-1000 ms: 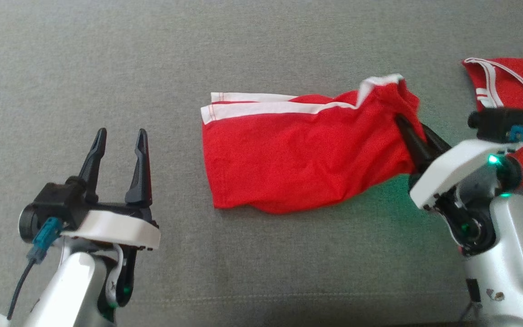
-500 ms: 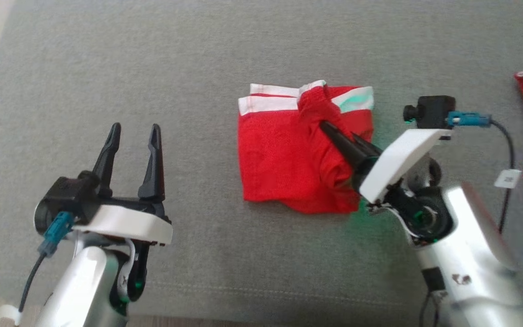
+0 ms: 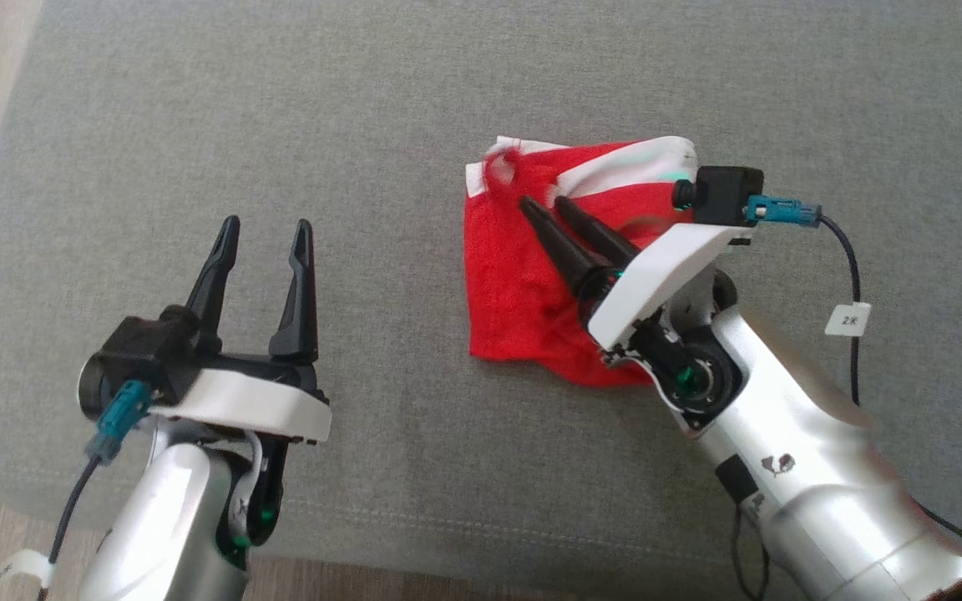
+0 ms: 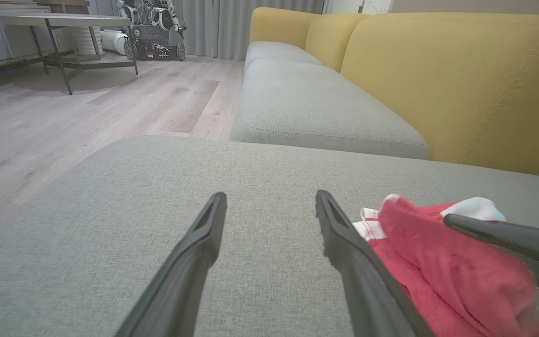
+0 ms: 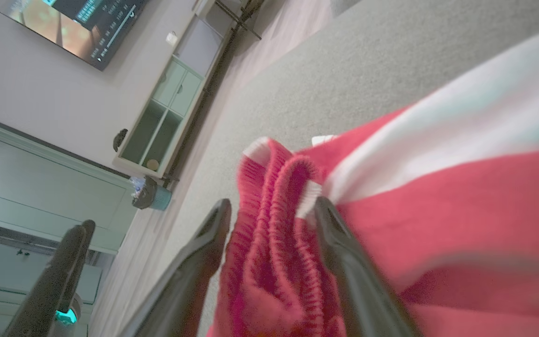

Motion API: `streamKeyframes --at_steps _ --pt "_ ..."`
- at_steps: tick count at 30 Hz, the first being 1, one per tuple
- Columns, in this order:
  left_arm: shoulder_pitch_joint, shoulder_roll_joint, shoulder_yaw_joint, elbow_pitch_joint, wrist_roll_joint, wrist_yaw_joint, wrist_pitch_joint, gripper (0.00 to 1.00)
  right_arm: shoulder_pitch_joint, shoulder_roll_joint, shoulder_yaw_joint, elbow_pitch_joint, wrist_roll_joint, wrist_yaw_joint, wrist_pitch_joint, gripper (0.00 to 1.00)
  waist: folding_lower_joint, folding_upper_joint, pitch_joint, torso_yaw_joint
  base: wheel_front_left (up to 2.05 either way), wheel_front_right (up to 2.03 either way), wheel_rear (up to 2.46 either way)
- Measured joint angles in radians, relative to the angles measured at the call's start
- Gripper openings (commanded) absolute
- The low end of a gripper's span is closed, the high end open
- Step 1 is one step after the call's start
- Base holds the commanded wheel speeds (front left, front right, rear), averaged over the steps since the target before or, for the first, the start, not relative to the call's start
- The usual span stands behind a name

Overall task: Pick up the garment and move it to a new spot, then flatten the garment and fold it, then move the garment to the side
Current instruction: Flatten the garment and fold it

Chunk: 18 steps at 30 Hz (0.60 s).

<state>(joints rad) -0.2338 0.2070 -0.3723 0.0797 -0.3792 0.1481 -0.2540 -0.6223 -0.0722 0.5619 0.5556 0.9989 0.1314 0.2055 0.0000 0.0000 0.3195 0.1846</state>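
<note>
Grey sofa cushion up front, yellow backrest behind it, pale wood floor running to a metal-legged table and curtains, a lit wall screen near a low cabinet.

Red garment, white-striped, folded and rumpled on grey cushion

Garment red (white stripes); cushion grey; sofa back yellow.

Grey fabric sofa cushion, with a folded red-and-white garment directly on it.
</note>
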Motion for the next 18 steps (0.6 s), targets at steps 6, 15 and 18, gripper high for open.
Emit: streamKeyframes --at_steps 6,15,18 --pt "0.0 -0.003 0.012 0.007 0.016 -0.008 0.0 1.0 -0.026 0.0 0.085 -0.02 0.049 0.0 -0.122 1.0 0.0 0.0 -0.001 -0.018 0.0 0.0 0.0" --pt "0.006 0.013 0.055 0.007 0.025 -0.007 0.0 1.0 -0.009 -0.096 0.012 -0.126 -0.101 0.0 -0.32 1.0 0.0 0.0 -0.018 -0.086 0.0 0.0 0.0" --pt "0.011 0.024 0.066 0.003 0.025 -0.006 0.0 1.0 0.046 -0.137 -0.07 -0.157 -0.15 0.0 -0.338 1.0 0.0 0.0 -0.025 -0.111 0.0 0.0 0.0"
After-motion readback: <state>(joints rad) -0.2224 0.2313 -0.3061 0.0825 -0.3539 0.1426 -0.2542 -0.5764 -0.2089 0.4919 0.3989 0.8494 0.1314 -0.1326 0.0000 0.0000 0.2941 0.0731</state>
